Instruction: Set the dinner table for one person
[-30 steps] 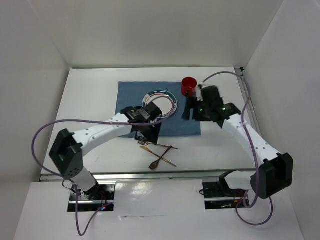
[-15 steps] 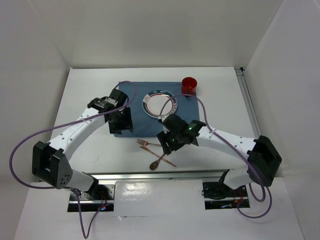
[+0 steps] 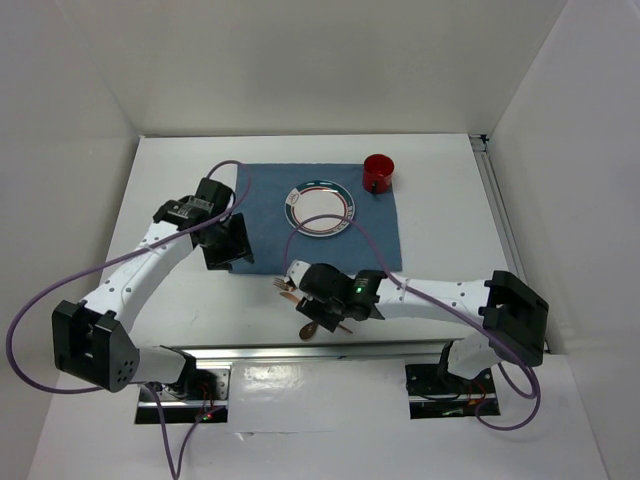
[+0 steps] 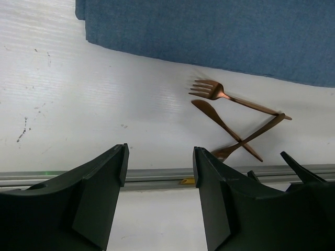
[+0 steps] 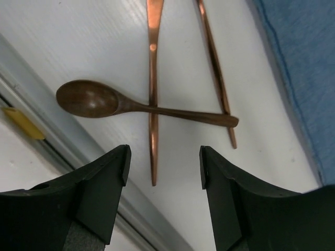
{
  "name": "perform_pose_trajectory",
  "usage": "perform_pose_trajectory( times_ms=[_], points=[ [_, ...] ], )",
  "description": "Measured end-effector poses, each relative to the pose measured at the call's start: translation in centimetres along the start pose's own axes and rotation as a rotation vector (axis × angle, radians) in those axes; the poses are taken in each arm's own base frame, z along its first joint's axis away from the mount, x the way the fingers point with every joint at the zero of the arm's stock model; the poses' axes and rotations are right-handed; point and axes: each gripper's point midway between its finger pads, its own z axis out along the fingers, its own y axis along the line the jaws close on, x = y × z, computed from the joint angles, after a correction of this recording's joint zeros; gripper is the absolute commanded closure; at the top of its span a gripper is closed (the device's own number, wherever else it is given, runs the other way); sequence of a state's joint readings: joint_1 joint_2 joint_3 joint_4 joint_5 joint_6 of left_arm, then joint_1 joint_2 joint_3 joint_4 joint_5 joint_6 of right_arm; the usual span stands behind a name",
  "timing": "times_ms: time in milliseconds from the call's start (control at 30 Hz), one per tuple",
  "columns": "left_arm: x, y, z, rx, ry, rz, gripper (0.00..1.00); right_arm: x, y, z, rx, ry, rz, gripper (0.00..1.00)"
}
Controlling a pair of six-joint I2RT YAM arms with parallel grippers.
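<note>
The white dinner table (image 3: pixel 450 230) holds a blue placemat (image 3: pixel 265 205) with a plate (image 3: pixel 320 208) on it and a red cup (image 3: pixel 378 171) at its far right corner. A copper fork (image 4: pixel 230 98), knife (image 4: pixel 222 125) and spoon (image 4: pixel 251 137) lie crossed on the table in front of the placemat. My right gripper (image 3: pixel 316 306) hovers over them, open and empty. In its wrist view (image 5: pixel 163 157) the spoon (image 5: pixel 104 102) lies across the knife (image 5: pixel 153 78), and the fork handle (image 5: pixel 214 73) is beside it. My left gripper (image 3: pixel 231 256) is open and empty over the placemat's near left corner.
A silver rail (image 4: pixel 157 175) edges the near side of the table, with a small yellow piece (image 5: pixel 21 123) on it. White walls enclose the table on the left, back and right. The right arm's purple cable (image 3: pixel 370 250) arcs over the placemat.
My right arm swung from beside the red cup down to the cutlery at the front. My left arm drew back from the cutlery to the left side of the placemat.
</note>
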State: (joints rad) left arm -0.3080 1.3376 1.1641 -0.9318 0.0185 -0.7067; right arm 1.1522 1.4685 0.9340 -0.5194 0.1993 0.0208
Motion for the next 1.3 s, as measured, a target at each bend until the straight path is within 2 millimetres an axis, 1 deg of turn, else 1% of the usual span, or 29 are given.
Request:
perform_pose_trajectory(
  times_ms=[167,200,300,367,533,567,800,900,1067,1200,1267,1300],
  points=[
    [-0.1,0.1,0.1,0.006,0.000,-0.011,0.31,-1.3,-0.5,0.6,0.014,-0.051,-0.044,0.35],
    [-0.2,0.2,0.1,0.005,0.001,-0.014,0.31,-1.5,-0.4,0.9,0.008,-0.053,-0.048,0.36],
    [-0.3,0.4,0.1,0.006,-0.003,-0.020,0.31,-1.8,-0.1,2.0,-0.013,-0.051,-0.058,0.36],
    [-0.5,0.5,-0.1,0.008,-0.012,-0.025,0.31,-1.5,0.0,2.5,-0.023,-0.037,-0.073,0.36],
    [-0.6,1.1,-0.5,0.013,-0.031,-0.021,0.31,-1.4,0.1,2.7,-0.035,-0.047,-0.117,0.36],
    [-0.6,1.2,-0.5,0.010,-0.028,-0.024,0.31,-1.3,0.1,2.7,-0.038,-0.048,-0.130,0.35],
    [-0.2,1.6,-0.1,0.011,-0.009,-0.038,0.31,0.6,-0.4,3.1,-0.029,-0.025,-0.216,0.35],
    [-0.2,1.6,-0.2,0.015,-0.009,-0.040,0.31,0.2,-0.7,3.4,-0.015,-0.037,-0.243,0.35],
    [-0.4,1.7,-0.3,0.019,-0.014,-0.046,0.31,0.1,-1.0,4.3,-0.006,-0.036,-0.271,0.40],
    [-0.3,2.0,-0.4,0.023,-0.017,-0.053,0.31,-0.2,-1.4,4.8,-0.003,-0.045,-0.277,0.41],
    [-0.3,2.2,-0.4,0.022,-0.017,-0.046,0.31,-0.2,-2.0,4.9,0.005,-0.046,-0.273,0.43],
    [-0.3,2.2,-0.4,0.022,-0.015,-0.044,0.31,-0.2,-2.2,5.0,0.003,-0.047,-0.270,0.46]
  ],
)
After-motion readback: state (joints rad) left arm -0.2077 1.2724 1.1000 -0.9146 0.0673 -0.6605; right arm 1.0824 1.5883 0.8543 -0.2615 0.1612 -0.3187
